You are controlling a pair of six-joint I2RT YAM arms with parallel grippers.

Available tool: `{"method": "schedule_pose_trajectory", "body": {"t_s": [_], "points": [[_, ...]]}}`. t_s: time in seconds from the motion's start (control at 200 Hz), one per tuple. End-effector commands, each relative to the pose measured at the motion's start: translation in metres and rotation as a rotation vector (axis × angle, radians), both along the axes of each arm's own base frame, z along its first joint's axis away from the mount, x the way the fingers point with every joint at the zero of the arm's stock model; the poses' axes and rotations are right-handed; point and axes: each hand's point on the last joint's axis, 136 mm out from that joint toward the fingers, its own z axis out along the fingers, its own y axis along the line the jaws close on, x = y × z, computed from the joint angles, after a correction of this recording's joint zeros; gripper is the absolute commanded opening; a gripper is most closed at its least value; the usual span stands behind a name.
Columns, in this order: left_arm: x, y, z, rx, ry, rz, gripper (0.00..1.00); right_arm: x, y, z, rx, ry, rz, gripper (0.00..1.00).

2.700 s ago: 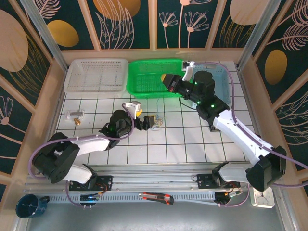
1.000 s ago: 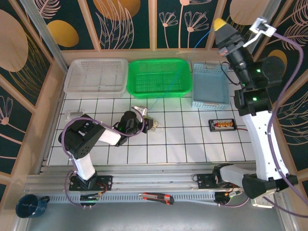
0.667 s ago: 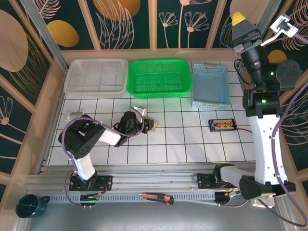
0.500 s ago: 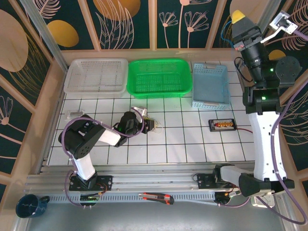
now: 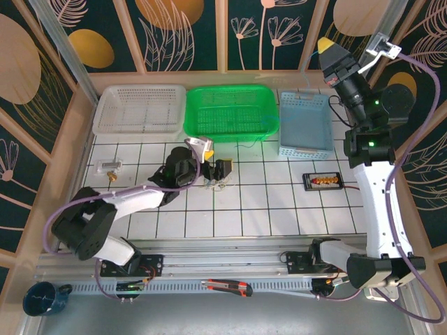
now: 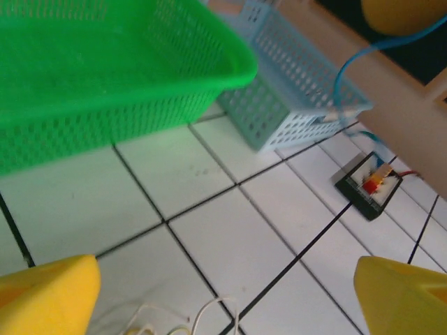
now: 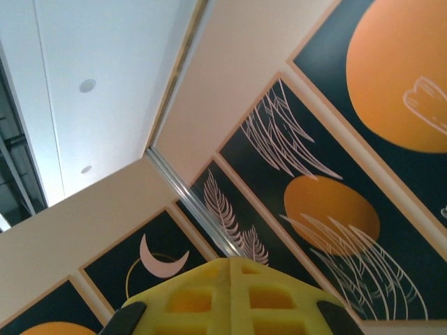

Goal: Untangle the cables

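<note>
Now: cables [image 5: 218, 183] clump lies mid-surface [image 5: 279, 209], white loops between the left fingers [image 6: 49, 293], spread wide. Right fingers [image 7: 230, 296] closed, high at far right; blue strand [image 6: 342, 70] runs up toward them. Judgement: pinch one loop only, draw it sideways slowly.

The table [image 5: 265, 209] is white tile crossed by a dark grid, and on it sit a white basket [image 5: 140, 108], a bright green basket [image 5: 227, 112] and a pale blue basket [image 5: 305, 125], all mesh-patterned. The walls [image 5: 188, 28] are navy with orange ovals and cream leaf outlines. The left end effector [image 6: 223, 300] and right end effector [image 5: 328, 47] are yellow-tipped, the blue cable [image 6: 342, 70] is light blue, and the white cables [image 6: 209, 310] are off-white
</note>
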Motion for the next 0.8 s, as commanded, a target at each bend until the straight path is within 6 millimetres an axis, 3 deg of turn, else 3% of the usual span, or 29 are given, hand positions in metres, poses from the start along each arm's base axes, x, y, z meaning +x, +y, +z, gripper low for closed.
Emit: {"method": "schedule_pose_trajectory", "body": {"t_s": [0.0,0.415,0.47,0.495,0.796], "points": [[-0.006,0.001,0.026,0.022,-0.038,-0.027,0.99,-0.015,0.01,-0.001,-0.022,-0.018,0.054,0.0],[-0.019,0.0,0.161,-0.102,-0.264,-0.086,0.99,-0.011,0.058,-0.044,-0.112,0.077,0.162,0.0],[-0.023,-0.004,0.168,-0.114,-0.269,-0.112,0.98,-0.012,0.066,-0.048,-0.123,0.087,0.176,0.0],[-0.024,-0.005,0.185,-0.133,-0.295,-0.122,0.98,-0.013,0.068,-0.049,-0.126,0.088,0.179,0.0],[-0.035,-0.021,0.229,-0.207,-0.347,-0.244,0.91,-0.01,0.104,-0.077,-0.164,0.142,0.252,0.0]]}}
